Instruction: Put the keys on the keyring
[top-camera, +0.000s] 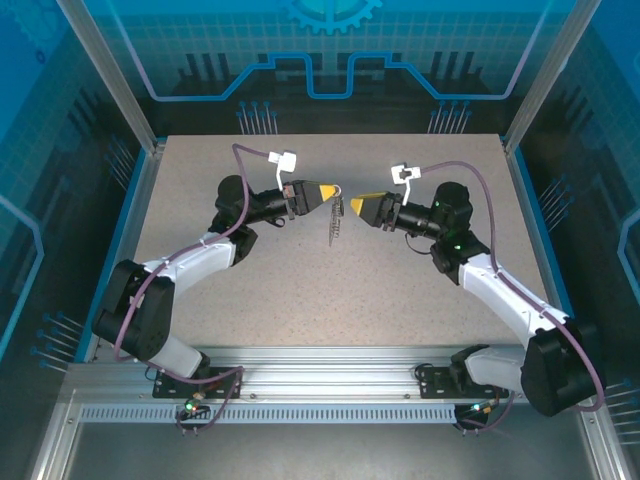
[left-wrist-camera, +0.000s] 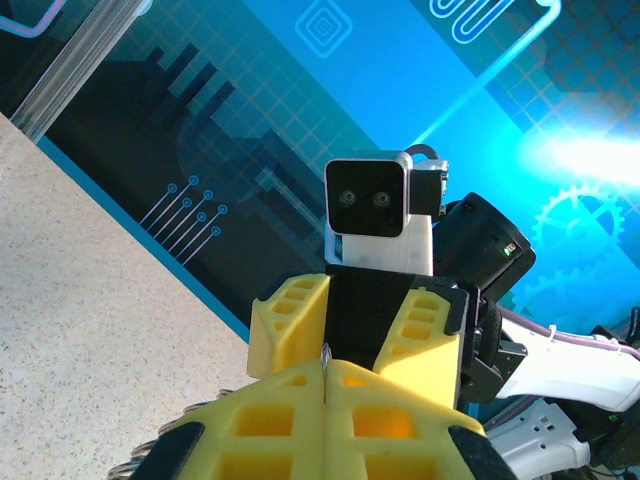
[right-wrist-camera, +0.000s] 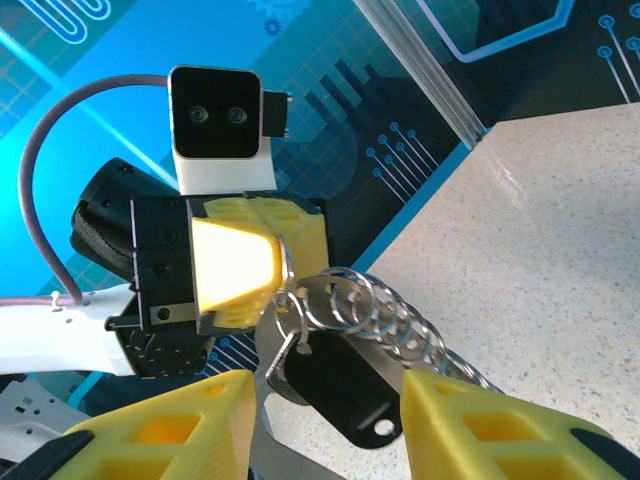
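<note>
Keyring (right-wrist-camera: 340, 296): held in the air above the middle of the counter (top-camera: 400, 290), between the two arms. In the top view it (top-camera: 338, 212) hung as a thin vertical strand, off the surface.

From the right wrist view, its silvery chain of rings (right-wrist-camera: 410, 335) trailed down and to the right from the grip point. A dark flat tab (right-wrist-camera: 350, 400) with a small hole hung just below the rings, beside a silvery strip. We could not tell whether this tab was the key's head or part of the keyring.

Left claw (right-wrist-camera: 275, 270): clenched on the keyring, with the top ring pinched at its yellow tips. In its own wrist view the left claw (left-wrist-camera: 325, 375) had its fingers pressed together, with a thin metal sliver showing at the seam.

Right claw (right-wrist-camera: 328, 378): released, grasping nothing. Its yellow fingers (right-wrist-camera: 160, 430) stood apart on either side of the dark tab. In the top view it (top-camera: 353, 207) pointed at the left claw (top-camera: 333, 190), its tips just beside the hanging keyring.

The counter was speckled beige.
</note>
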